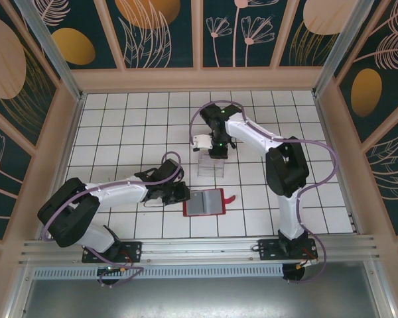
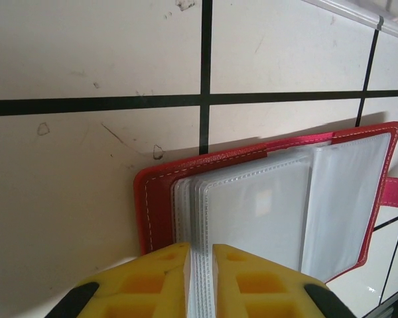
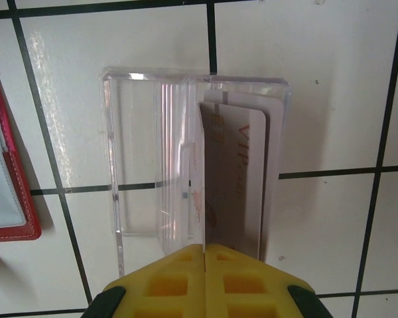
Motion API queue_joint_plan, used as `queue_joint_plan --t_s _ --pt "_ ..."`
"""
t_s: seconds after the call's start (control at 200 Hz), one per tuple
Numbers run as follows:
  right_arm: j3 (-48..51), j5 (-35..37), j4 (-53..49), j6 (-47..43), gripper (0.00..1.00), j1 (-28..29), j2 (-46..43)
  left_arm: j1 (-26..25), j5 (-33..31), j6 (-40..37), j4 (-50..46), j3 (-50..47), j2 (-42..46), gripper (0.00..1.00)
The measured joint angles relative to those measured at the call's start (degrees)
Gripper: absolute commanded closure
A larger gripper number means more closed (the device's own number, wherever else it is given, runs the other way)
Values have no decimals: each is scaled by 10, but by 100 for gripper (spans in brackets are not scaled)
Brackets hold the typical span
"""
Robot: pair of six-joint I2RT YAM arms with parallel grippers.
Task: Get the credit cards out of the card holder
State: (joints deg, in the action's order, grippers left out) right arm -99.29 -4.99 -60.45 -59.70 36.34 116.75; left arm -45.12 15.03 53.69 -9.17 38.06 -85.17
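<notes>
Red folding card holder (image 1: pixel 204 203) ahead of the yellow-fingered left tool (image 2: pixel 200 250): white stitching, grey lining, clear sleeves. Ahead of the yellow-fingered right tool (image 3: pixel 204 249): clear square plastic tray (image 3: pixel 136 152) holding a pale beige card (image 3: pixel 235 172) with gold lettering. White-tiled desk (image 1: pixel 119 126) with black grid lines.

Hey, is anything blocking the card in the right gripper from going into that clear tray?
Nothing visible does. The right gripper holds the brown credit card already down inside the clear tray, next to a pale card.
</notes>
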Motion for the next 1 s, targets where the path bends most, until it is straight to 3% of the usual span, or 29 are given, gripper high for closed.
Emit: queue_joint_plan --t_s 0.22,0.61,0.816,1.001 --pt "-7 0 -1 11 77 2 5 0 -1 0 0 0 2 81" --pt "-14 46 34 74 71 24 -60 0 -10 0 0 0 7 82" --pt "3 55 69 239 74 37 -91 22 -16 -6 0 0 7 81" --pt "98 59 125 471 79 58 -114 60 -16 -16 2 0 7 82"
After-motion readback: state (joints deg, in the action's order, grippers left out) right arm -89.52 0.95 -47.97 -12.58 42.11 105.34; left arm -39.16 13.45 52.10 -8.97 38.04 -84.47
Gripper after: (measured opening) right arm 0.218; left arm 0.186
